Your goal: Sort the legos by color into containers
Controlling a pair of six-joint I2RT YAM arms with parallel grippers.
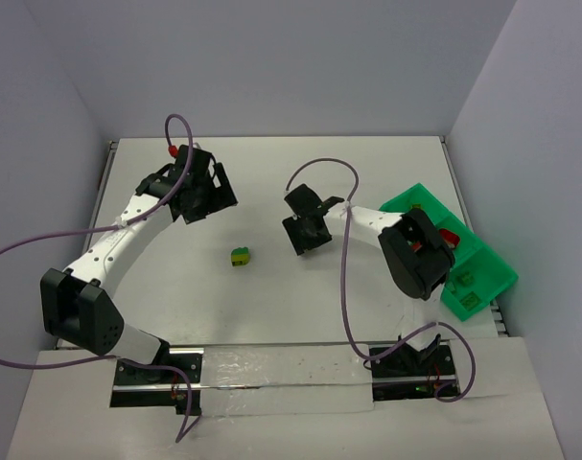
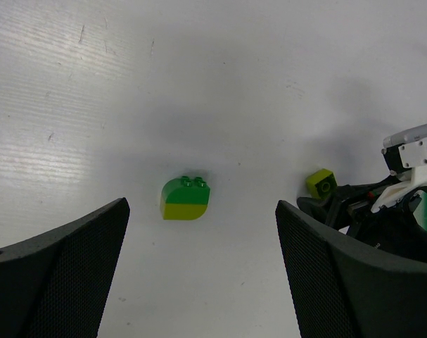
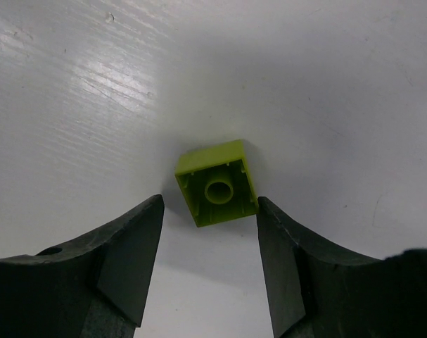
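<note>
The top view looks down from above and behind the arm bases, far enough back to hold the whole table (image 1: 271,316). The left wrist view, from fairly high, faces down between its own fingers (image 2: 58,274) at the table's middle. It shares the stacked brick (image 2: 185,198) with the top view. The right wrist view hangs very near the table (almost straight down) over the lime brick (image 3: 217,184), which the left wrist view also catches.

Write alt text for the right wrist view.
A yellow-green brick lies upside down, hollow side up, on a white table. The right gripper straddles it with jaws open, dark fingers at either side; contact cannot be told.
</note>
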